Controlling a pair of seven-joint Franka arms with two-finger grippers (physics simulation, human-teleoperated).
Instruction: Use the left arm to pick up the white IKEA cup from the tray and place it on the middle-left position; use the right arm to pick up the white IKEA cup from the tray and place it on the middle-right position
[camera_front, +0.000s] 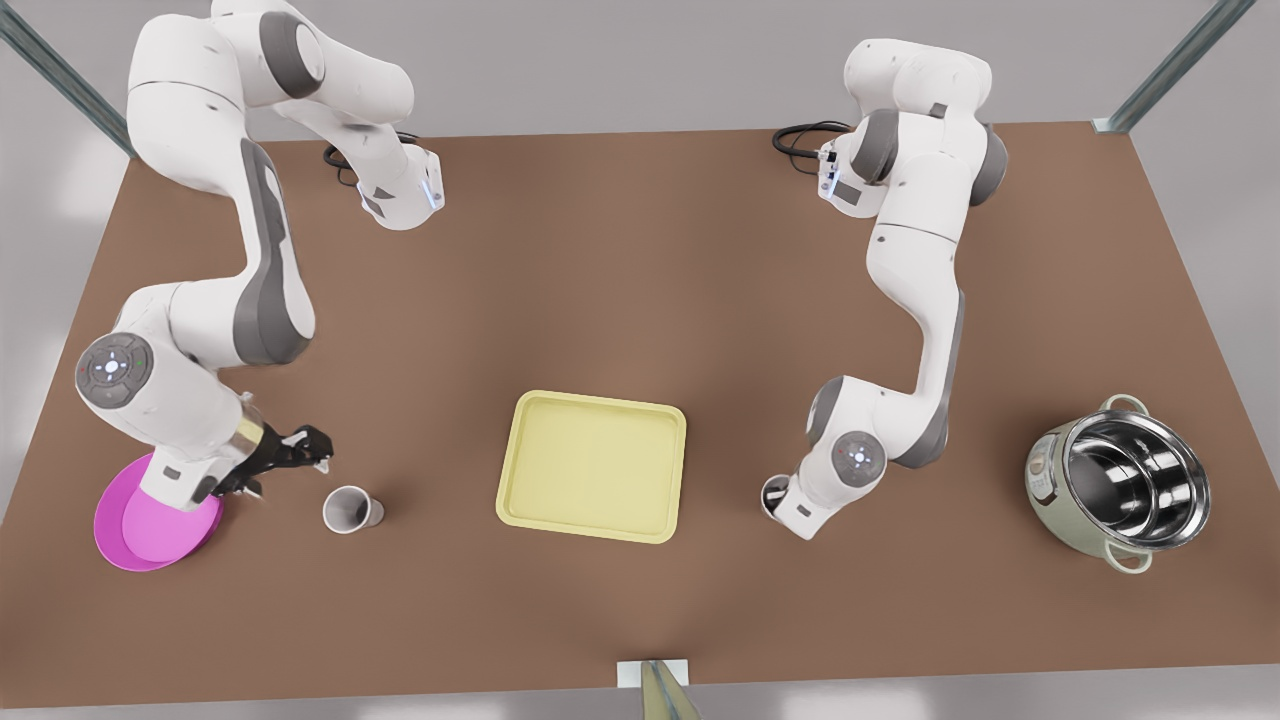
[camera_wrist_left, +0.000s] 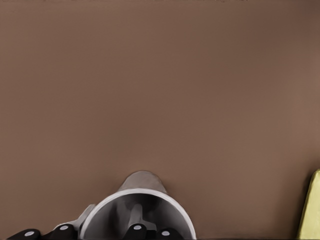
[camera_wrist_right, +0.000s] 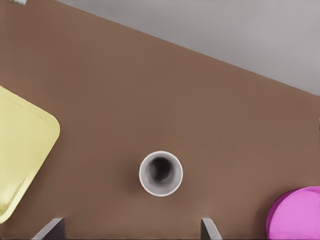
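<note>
The right tool (camera_wrist_right: 130, 231) hangs spread above a cup (camera_wrist_right: 160, 173) standing on the worktop (camera_front: 640, 250) off the tray (camera_front: 600, 398), apparently just released, while the left tool (camera_wrist_left: 111, 220) pinches the other cup (camera_wrist_left: 145, 182) by its wall, seemingly for placing.

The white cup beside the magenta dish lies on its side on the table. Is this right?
Not quite: the white cup beside the magenta dish stands upright on the table, mouth up, as the right wrist view shows.

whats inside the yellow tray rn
Nothing: the tray shows its bare yellow floor from rim to rim, with none of it covered. One white cup stands on the table by the open right tool; the other cup is at the left tool.
</note>
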